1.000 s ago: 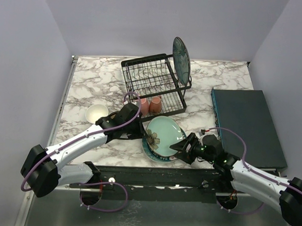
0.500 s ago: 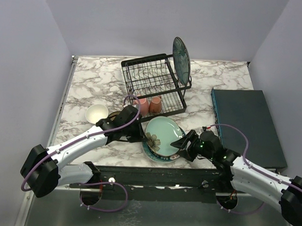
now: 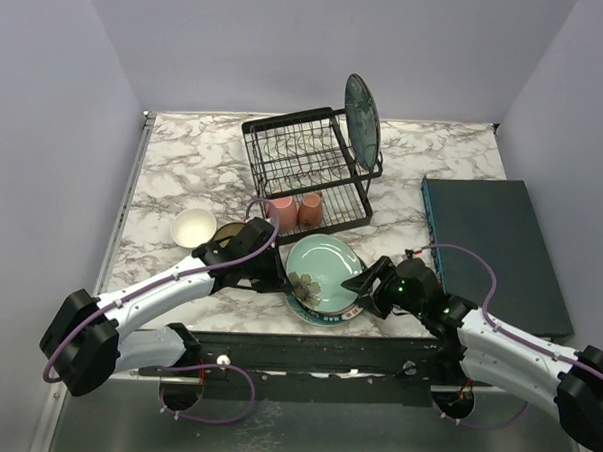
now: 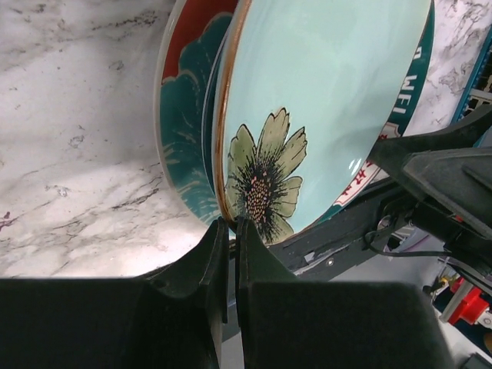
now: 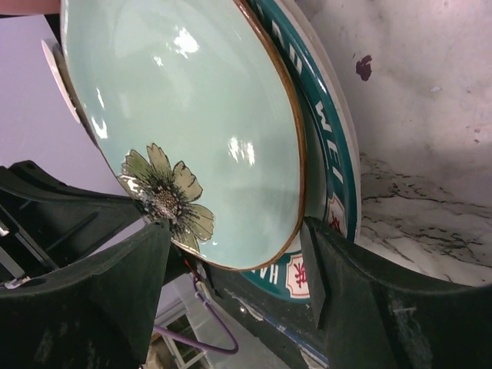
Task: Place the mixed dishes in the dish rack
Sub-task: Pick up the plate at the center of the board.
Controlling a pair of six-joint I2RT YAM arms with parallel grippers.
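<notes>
- A white bowl [image 3: 193, 225] sits at the centre left of the marble table [image 3: 174, 160], with a dark bowl [image 3: 228, 229] just beside it on the right.
- The left gripper [image 3: 279, 277] is clenched on the left rim of the green flowered plate [image 3: 325, 267], which lies tilted on a stack of plates [image 3: 318, 313] at lower centre.
- Two pink mugs [image 3: 280, 211] stand at the front of the black rack [image 3: 305, 151] at upper centre.
- A dark teal plate [image 3: 362, 114] stands upright at the rack's right end.
- The right gripper [image 3: 362, 289] is released, its jaws wide on either side of the flowered plate's right rim.
- A dark slab [image 3: 495, 255] lies at the right.
</notes>
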